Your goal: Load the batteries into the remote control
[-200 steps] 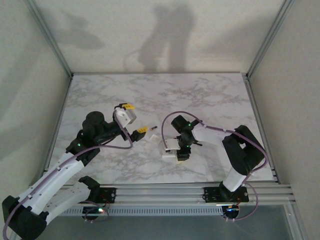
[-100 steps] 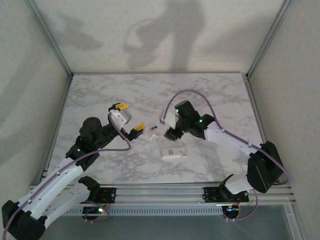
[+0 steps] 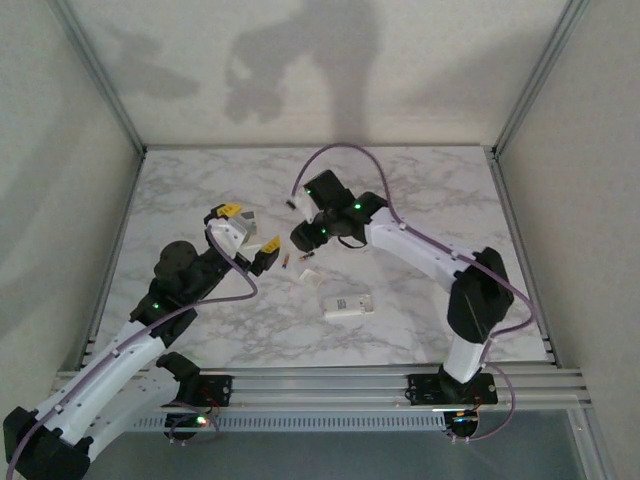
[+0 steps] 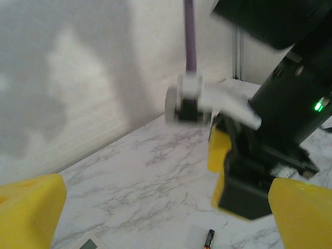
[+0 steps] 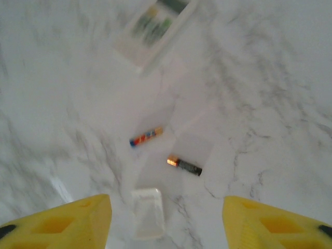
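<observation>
The table has a smooth, marble-patterned top with a low sheen, edged at 6 o'clock by brushed metal rails. The remote control is white plastic. The batteries wear glossy printed wraps, and the small cover at their 5 o'clock looks like frosted translucent plastic.

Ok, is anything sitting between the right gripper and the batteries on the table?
Nothing blocks them. The right gripper hangs open above the batteries, which lie bare on the table. A small clear plastic piece lies just short of them, touching neither.
</observation>
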